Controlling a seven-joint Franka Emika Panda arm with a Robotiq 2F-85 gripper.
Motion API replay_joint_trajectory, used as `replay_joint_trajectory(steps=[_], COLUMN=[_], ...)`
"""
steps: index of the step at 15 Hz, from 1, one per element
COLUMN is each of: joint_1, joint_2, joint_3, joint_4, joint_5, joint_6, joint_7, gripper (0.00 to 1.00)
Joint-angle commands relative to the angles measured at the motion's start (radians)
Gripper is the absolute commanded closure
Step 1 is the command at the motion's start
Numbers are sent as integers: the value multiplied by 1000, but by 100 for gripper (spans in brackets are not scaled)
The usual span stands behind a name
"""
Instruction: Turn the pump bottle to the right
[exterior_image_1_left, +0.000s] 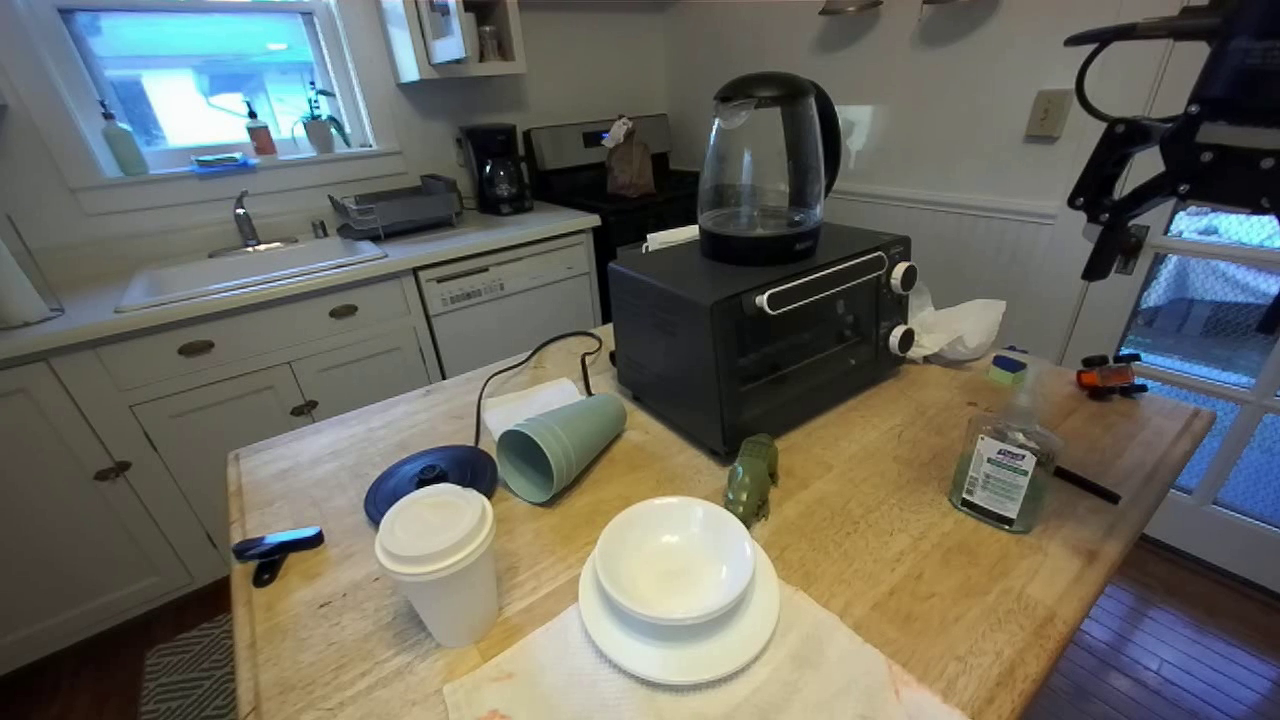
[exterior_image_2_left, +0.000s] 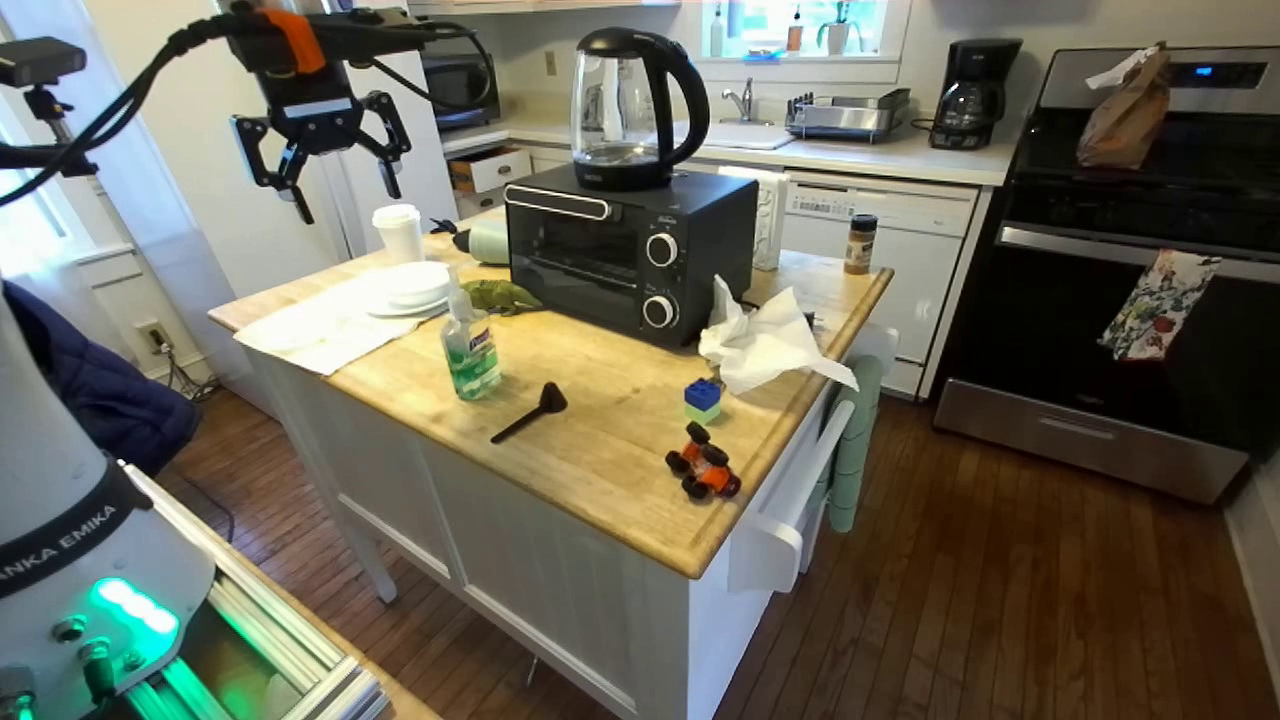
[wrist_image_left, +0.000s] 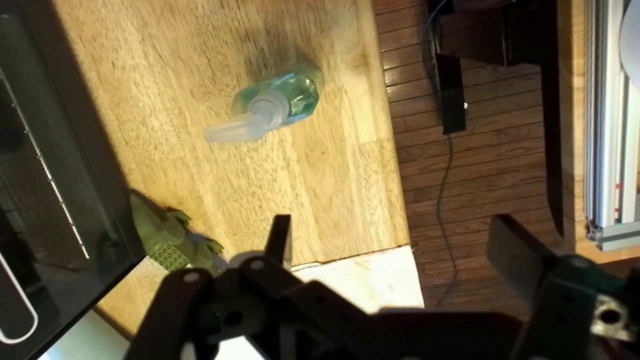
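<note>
A: Gripper status?
B: In an exterior view the gripper (exterior_image_2_left: 349, 204) hung in the air, tips down, jaws spread wide, holding nothing, touching nothing.
A: Pump bottle?
B: Same view: pump bottle (exterior_image_2_left: 470, 358) stood upright on the bench (exterior_image_2_left: 600, 450) near its long edge, well apart from the gripper. Brush (exterior_image_2_left: 549, 401) lay just beside it, visible full length. Only that view had the spice jar (exterior_image_2_left: 860, 245) at a bench corner and the green light (exterior_image_2_left: 137, 606) on the robot base (exterior_image_2_left: 55, 590).
A: Extra from outside?
B: In an exterior view, blue clip (exterior_image_1_left: 278, 543) and dark-blue lid (exterior_image_1_left: 465, 468) showed plainly, plus the mouth of the green cup (exterior_image_1_left: 580, 440) lying on its side. Bottle's label (exterior_image_1_left: 1000, 478) faced that camera; most of the brush sat hidden behind the bottle, one end poking out. Gripper was cropped by the frame there, so couldn't judge its spread from that angle alone.
A: Wrist?
B: Wrist view: fingers (wrist_image_left: 517, 250) stood far apart, paper towel (wrist_image_left: 360, 280) and floor (wrist_image_left: 430, 220) visible in the gap. Bottle seen from above, clear of both fingers, nozzle (wrist_image_left: 232, 129) pointing toward the toaster oven (wrist_image_left: 45, 140). Green toy (wrist_image_left: 170, 235) lay just beside the oven, partly behind the gripper.
</note>
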Motion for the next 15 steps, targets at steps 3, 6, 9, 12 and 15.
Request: replay_joint_trajectory(steps=[3, 6, 9, 12, 15], joint_1=[-10, -27, -34, -33, -27], joint_2=[57, 97, 139, 178, 221], joint_3=[-52, -76, -80, -83, -90], joint_4=[1, 1, 1, 1, 0], joint_5=[0, -8, 4, 16, 35], joint_6=[51, 104, 183, 242, 284], joint_7=[-148, -246, -326, -408, -494], gripper=[0, 0, 0, 0, 0])
